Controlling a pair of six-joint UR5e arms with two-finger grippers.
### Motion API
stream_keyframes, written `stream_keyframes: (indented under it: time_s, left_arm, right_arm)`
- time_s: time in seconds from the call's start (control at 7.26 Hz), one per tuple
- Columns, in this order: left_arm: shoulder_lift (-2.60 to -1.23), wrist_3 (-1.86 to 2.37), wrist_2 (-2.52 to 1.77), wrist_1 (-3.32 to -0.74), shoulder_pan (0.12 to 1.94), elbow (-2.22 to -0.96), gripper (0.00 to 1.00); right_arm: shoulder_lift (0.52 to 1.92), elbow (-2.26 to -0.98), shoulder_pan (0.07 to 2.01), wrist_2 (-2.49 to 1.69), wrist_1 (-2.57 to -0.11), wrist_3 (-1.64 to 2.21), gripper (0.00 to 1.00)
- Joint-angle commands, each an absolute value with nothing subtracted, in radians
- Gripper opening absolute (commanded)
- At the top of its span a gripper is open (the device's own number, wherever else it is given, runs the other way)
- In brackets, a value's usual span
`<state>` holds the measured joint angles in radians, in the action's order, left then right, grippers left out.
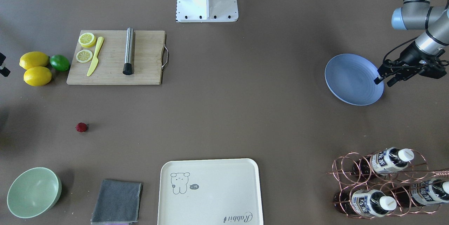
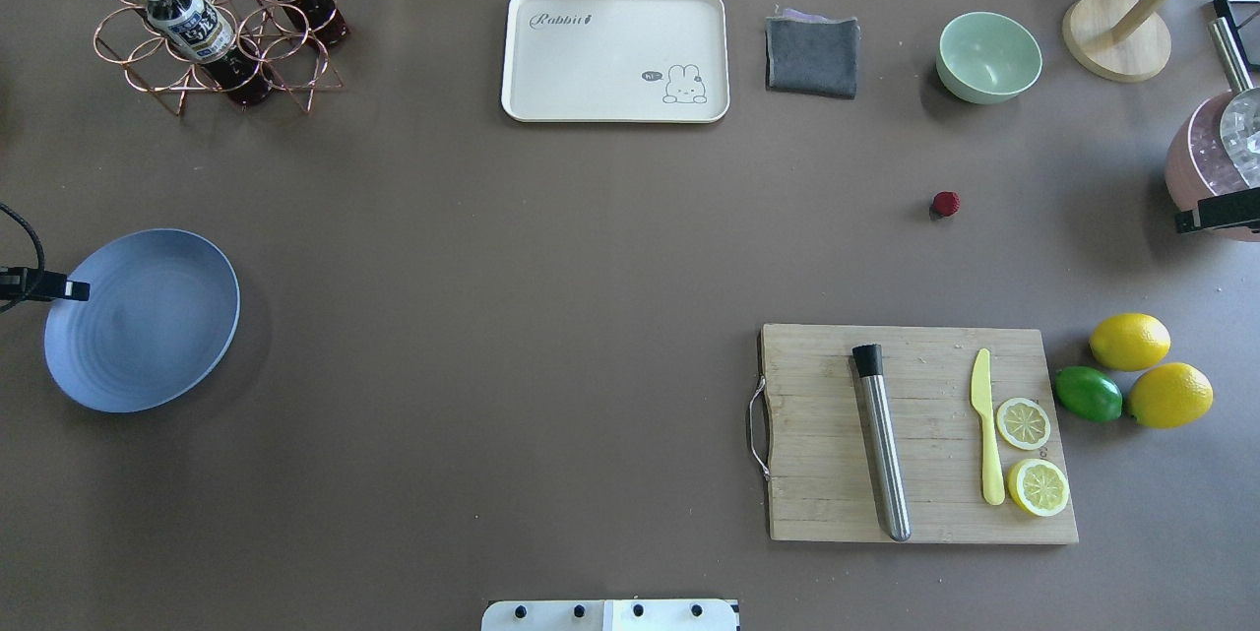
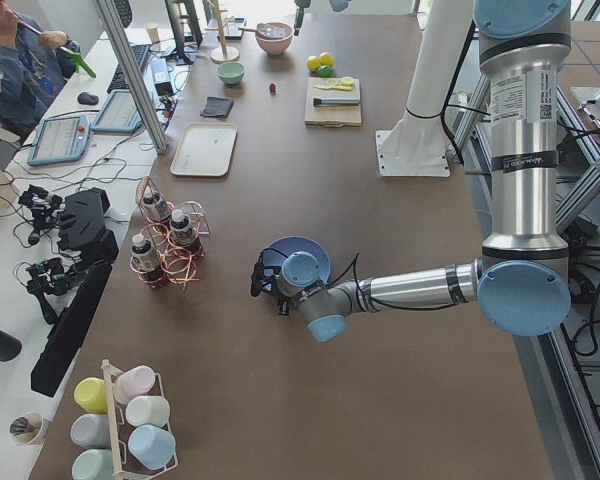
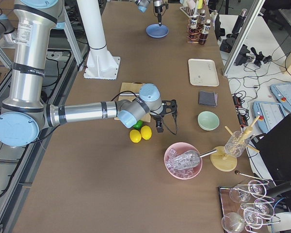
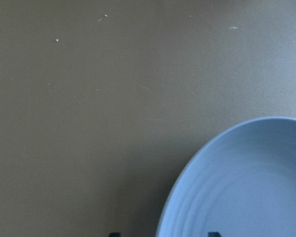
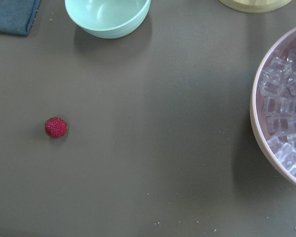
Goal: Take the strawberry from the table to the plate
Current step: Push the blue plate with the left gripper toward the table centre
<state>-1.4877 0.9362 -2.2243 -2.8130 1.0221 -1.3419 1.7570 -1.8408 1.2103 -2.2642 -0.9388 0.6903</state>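
Note:
The strawberry (image 2: 946,204), a small dark-red bumpy berry, lies alone on the brown table (image 2: 551,247) between the green bowl and the cutting board; it also shows left of centre in the right wrist view (image 6: 55,127). The blue-grey plate (image 2: 143,319) sits far across the table at its left side and holds nothing. My left gripper (image 1: 384,81) hangs open over the plate's outer rim (image 5: 187,197). My right gripper (image 4: 166,116) hovers near the pink ice bowl, right of the strawberry. Its fingers stand apart with nothing between them.
A wooden cutting board (image 2: 915,434) carries a steel muddler, a yellow knife and lemon slices. Two lemons (image 2: 1132,341) and a lime (image 2: 1088,393) lie beside it. A green bowl (image 2: 988,56), grey cloth (image 2: 812,57), cream tray (image 2: 615,55), bottle rack (image 2: 212,21) and pink ice bowl (image 6: 286,118) line the edges.

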Motion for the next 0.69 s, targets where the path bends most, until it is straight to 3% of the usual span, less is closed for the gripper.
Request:
stream_keyframes:
  time_s: [0.0, 0.28, 0.55]
  left_arm:
    - [-1.500, 0.934, -2.227, -2.822, 1.017, -1.328, 0.40]
    - [-1.500, 0.940, -2.230, -2.839, 1.017, -1.330, 0.00]
    - [-1.502, 0.949, -2.261, -2.856, 1.017, -1.342, 0.00]
  right_arm:
    - [1.756, -1.839, 1.210, -2.264, -0.939, 0.690, 0.98]
    - [1.756, -1.839, 1.210, -2.264, -0.939, 0.689, 0.98]
    - [1.758, -1.841, 1.210, -2.266, -0.939, 0.689, 0.98]
